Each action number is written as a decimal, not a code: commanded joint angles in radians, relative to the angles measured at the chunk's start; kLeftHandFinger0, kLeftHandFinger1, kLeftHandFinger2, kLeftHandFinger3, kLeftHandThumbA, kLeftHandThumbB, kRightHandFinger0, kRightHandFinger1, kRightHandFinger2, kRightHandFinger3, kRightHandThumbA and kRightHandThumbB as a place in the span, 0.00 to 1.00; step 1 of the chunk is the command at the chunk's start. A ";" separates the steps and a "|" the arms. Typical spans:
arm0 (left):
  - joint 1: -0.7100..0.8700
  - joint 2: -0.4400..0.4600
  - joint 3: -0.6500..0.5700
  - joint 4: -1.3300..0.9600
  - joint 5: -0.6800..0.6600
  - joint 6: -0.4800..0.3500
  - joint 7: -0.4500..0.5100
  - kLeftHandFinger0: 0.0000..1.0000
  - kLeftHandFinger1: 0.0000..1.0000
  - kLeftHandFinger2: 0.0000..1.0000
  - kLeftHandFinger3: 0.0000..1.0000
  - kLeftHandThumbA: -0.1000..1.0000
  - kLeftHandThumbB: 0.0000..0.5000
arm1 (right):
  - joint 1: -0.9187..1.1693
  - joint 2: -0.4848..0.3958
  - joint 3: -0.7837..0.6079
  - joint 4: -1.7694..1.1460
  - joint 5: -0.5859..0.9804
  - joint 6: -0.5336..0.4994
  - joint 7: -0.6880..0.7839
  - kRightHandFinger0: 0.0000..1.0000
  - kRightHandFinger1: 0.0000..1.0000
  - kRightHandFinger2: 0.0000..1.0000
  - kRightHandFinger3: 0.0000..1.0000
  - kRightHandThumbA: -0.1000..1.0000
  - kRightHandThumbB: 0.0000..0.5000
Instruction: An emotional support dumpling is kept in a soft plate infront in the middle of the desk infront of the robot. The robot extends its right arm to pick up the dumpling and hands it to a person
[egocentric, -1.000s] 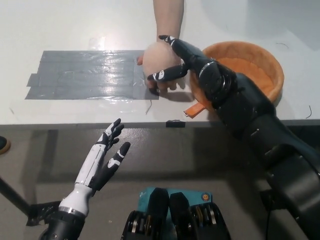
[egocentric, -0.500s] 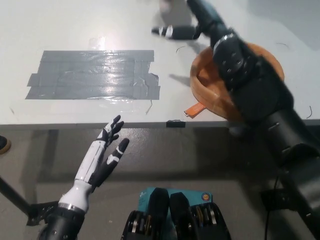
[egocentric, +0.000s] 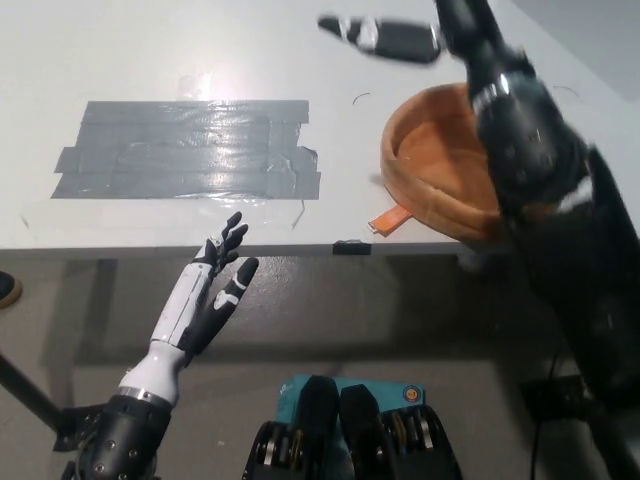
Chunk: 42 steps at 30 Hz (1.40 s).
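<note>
Now the black right arm reaches far over the orange soft plate (egocentric: 440, 190), and the right hand (egocentric: 385, 35) is a blurred shape beyond the plate's far rim, at the top of the view. Whether that hand has hold of anything cannot be told, and the dumpling cannot be made out. The plate sits on the white surface (egocentric: 150, 50), to the right of a grey taped patch (egocentric: 190, 150). Below the surface's near edge, the white left hand (egocentric: 210, 295) rests empty with fingers spread.
</note>
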 joint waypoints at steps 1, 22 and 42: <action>-0.034 0.014 0.023 -0.024 -0.009 -0.017 0.007 1.00 1.00 1.00 1.00 0.88 0.00 | 0.259 -0.030 -0.021 -0.682 0.155 0.103 0.109 1.00 1.00 1.00 1.00 1.00 0.88; 0.056 -0.001 0.006 -0.001 -0.005 -0.047 0.010 1.00 1.00 1.00 1.00 0.84 0.00 | 0.705 -0.066 -0.009 -0.294 0.150 -0.201 0.073 1.00 1.00 1.00 1.00 0.98 0.71; 0.108 0.003 0.001 0.004 -0.003 -0.066 0.007 1.00 1.00 1.00 1.00 0.79 0.00 | 0.739 -0.075 0.023 -0.181 0.119 -0.221 0.109 1.00 1.00 1.00 1.00 0.96 0.73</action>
